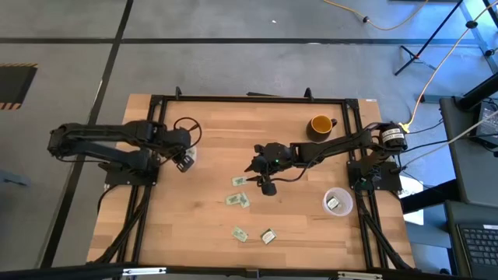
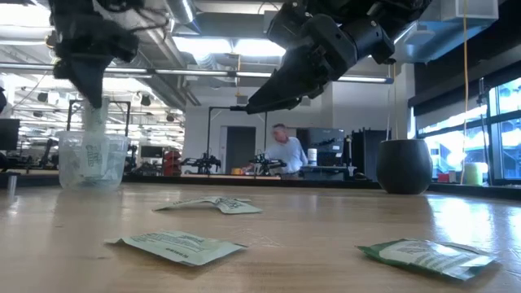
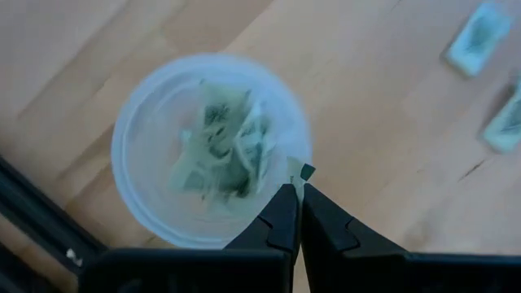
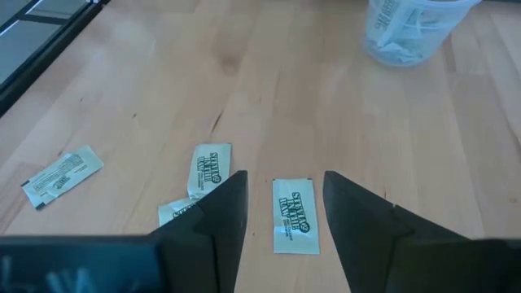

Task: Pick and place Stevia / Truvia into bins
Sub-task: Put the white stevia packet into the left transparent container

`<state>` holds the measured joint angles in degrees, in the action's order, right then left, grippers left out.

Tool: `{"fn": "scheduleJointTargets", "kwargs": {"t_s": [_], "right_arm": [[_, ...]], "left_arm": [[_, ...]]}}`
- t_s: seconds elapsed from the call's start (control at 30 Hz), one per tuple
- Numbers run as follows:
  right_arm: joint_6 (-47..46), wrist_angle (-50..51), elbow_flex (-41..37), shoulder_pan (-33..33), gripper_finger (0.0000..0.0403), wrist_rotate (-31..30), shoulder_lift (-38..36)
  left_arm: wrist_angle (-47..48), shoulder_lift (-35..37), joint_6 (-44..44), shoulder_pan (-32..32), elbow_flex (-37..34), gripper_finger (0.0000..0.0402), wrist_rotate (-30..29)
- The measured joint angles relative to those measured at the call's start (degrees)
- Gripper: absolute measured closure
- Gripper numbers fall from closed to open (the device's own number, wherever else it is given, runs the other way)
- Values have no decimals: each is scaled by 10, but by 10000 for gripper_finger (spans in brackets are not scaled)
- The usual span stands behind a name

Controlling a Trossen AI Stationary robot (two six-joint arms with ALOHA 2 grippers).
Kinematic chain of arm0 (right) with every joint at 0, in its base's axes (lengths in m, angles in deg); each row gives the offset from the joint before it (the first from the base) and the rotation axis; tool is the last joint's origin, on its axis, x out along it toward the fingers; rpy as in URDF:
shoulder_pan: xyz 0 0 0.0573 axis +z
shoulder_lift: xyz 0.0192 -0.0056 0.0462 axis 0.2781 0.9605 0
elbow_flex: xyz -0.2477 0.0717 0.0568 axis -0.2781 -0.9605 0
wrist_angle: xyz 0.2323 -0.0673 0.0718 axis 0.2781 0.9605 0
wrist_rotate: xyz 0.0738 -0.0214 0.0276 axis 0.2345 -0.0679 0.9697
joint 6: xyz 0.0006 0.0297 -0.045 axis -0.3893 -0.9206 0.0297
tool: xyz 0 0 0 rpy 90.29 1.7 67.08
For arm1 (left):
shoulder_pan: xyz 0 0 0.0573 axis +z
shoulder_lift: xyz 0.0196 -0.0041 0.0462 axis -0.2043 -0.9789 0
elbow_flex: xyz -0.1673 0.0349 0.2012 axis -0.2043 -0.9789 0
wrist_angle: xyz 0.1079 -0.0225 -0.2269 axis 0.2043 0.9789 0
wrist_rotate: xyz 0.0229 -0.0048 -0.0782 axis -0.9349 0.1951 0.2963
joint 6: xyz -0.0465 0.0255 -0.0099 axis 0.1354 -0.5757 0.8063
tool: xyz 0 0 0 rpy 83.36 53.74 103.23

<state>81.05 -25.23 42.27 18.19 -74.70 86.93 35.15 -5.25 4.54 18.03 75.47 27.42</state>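
— Wooden table [image 1: 202, 233] from above: where are the packets found?
— Five loose packets [image 1: 239, 180] are scattered near centre, toward six o'clock. One cup [image 1: 338, 202] sits at four o'clock.
— And the left gripper [image 3: 295, 189]?
— It is seen pressed together over the other cup [image 3: 138, 171], a packet scrap [image 3: 304, 171] pinched at its tips.
— The right gripper [image 4: 285, 203]?
— Its fingers are held apart above one packet [image 4: 293, 216].

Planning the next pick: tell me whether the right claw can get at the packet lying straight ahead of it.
Probably yes. The right claw hangs open above the table, its fingers either side of that packet, which lies flat with nothing over it.
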Motion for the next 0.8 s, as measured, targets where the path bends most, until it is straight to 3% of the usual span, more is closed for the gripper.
{"fn": "scheduleJointTargets", "kwargs": {"t_s": [0.3, 0.5, 0.8], "right_arm": [[0, 0, 0, 0, 238, 0, 0], [0, 0, 0, 0, 238, 0, 0], [0, 0, 0, 0, 238, 0, 0]], "left_arm": [[-2, 0, 0, 25, -40, 396, -6], [-3, 0, -35, 33, -40, 372, -37], [-3, 0, -65, 33, -40, 342, -39]]}}
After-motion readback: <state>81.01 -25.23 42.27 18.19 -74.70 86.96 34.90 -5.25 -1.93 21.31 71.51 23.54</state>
